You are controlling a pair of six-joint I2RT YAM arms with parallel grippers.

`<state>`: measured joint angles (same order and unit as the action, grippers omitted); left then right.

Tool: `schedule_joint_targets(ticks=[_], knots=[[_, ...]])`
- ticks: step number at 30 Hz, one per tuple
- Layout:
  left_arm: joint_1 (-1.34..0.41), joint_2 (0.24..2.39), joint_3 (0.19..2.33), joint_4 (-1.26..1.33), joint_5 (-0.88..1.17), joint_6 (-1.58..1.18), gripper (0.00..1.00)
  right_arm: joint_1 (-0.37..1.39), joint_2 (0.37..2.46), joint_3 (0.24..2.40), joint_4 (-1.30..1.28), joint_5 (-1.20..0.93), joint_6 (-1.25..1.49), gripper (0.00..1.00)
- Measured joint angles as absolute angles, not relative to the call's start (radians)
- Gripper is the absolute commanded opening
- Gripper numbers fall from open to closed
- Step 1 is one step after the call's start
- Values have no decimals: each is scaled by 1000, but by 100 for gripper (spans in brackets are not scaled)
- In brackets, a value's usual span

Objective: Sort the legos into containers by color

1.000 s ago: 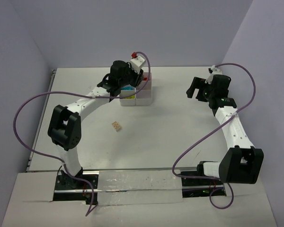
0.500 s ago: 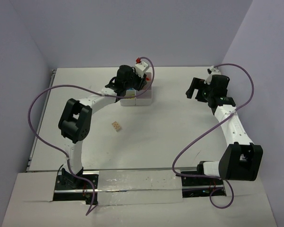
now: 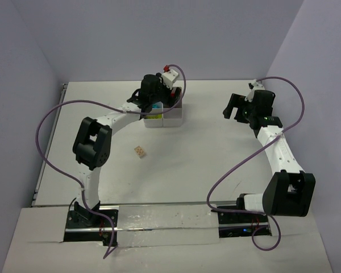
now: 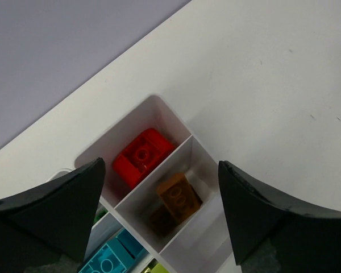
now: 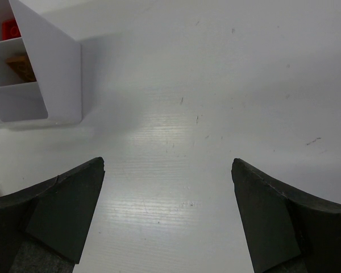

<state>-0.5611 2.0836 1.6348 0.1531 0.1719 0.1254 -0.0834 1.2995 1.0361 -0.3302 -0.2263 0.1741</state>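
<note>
The white six-compartment tray [image 3: 169,118] stands at the back middle of the table. My left gripper [image 3: 153,94] hangs open just above it, holding nothing. In the left wrist view the gripper [image 4: 161,170] frames an orange-brown brick [image 4: 179,196] lying in one compartment of the tray [image 4: 159,105]. A red brick [image 4: 143,156] lies in the corner compartment beside it. A cyan brick [image 4: 111,259] and a bit of green [image 4: 99,215] show lower down. A tan brick [image 3: 140,151] lies loose on the table. My right gripper [image 3: 234,106] stands open over bare table [image 5: 167,165].
The right wrist view shows the tray's side wall [image 5: 51,62] at its upper left. Purple cables loop from both arms. Walls close the table at the back and on both sides.
My left arm has reached farther over the tray and its jaws have opened wide. The right arm has not moved.
</note>
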Motion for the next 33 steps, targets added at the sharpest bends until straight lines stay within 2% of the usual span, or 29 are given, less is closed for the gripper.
schedule_joint_targets(ticks=[3, 7, 10, 14, 19, 25, 33], knots=[[-559, 2077, 1641, 127, 173, 136, 92, -83, 1299, 1036, -330, -226, 174, 100], [-547, 2020, 1651, -19, 244, 178, 83, -83, 1299, 1036, -331, -227, 166, 100], [-528, 1922, 1674, -246, 370, 311, 89, -83, 1299, 1036, -334, -230, 162, 100], [-502, 1749, 1684, -699, 497, 705, 91, -81, 1299, 1036, -337, -238, 158, 100], [-504, 1603, 1511, -1009, 501, 1008, 94, -65, 1307, 1041, -342, -254, 158, 100], [-560, 1678, 1379, -1074, 359, 1121, 94, -36, 1335, 1067, -363, -254, 148, 100], [-615, 1701, 1290, -940, 291, 1285, 98, -29, 1338, 1076, -384, -253, 132, 100]])
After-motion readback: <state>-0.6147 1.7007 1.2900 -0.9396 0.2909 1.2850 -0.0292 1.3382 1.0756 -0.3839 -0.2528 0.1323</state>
